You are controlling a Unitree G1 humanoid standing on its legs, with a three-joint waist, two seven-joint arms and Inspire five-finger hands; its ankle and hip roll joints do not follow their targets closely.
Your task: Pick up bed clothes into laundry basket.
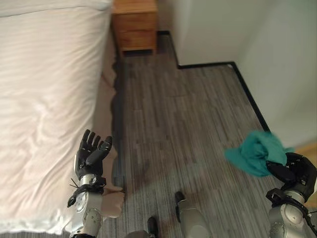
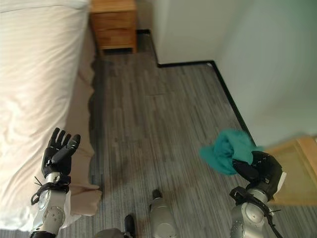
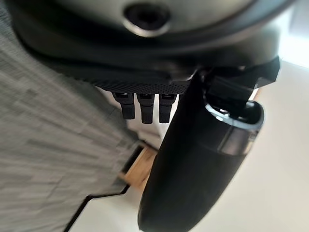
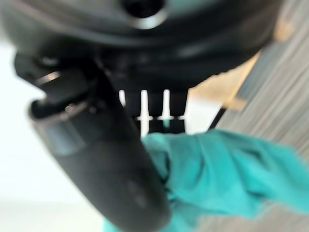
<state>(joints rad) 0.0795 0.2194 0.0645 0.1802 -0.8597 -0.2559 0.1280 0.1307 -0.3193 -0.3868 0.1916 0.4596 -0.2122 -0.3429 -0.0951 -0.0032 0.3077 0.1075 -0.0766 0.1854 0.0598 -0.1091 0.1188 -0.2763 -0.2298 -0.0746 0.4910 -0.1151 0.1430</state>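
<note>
Already the right hand (image 2: 260, 171) is pinching a bunched teal cloth (image 2: 228, 150) above the floor, probably light, limp and best held by its gathered fold, while the left hand (image 1: 91, 151) is spread beside the bed (image 1: 44, 99).

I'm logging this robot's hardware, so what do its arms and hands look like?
Both arms are silver-grey with rounded metal forearm casings. Each ends in a dark black hand: the left hand has slim segmented fingers above a black wrist collar with thin wires. The right hand is the same glossy black, with a bulky rounded thumb.
</note>
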